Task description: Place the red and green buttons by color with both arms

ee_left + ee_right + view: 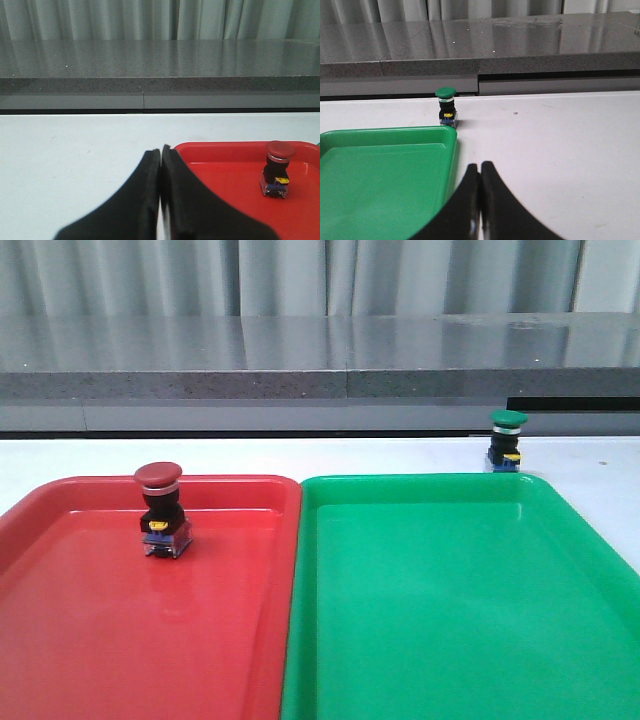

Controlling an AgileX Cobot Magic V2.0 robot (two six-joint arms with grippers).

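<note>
Both end effectors (160, 200) (479, 205) closed, well above the table.

You have a white table (90, 455) running up to a grey stone ledge at the back. Two trays lie flat on it, side by side with their long edges touching: a red tray (60, 630) on your left and a green tray (450, 640) on your right. The green button (507, 440) stands upright directly on the table, just beyond the green tray's far right corner.
</note>
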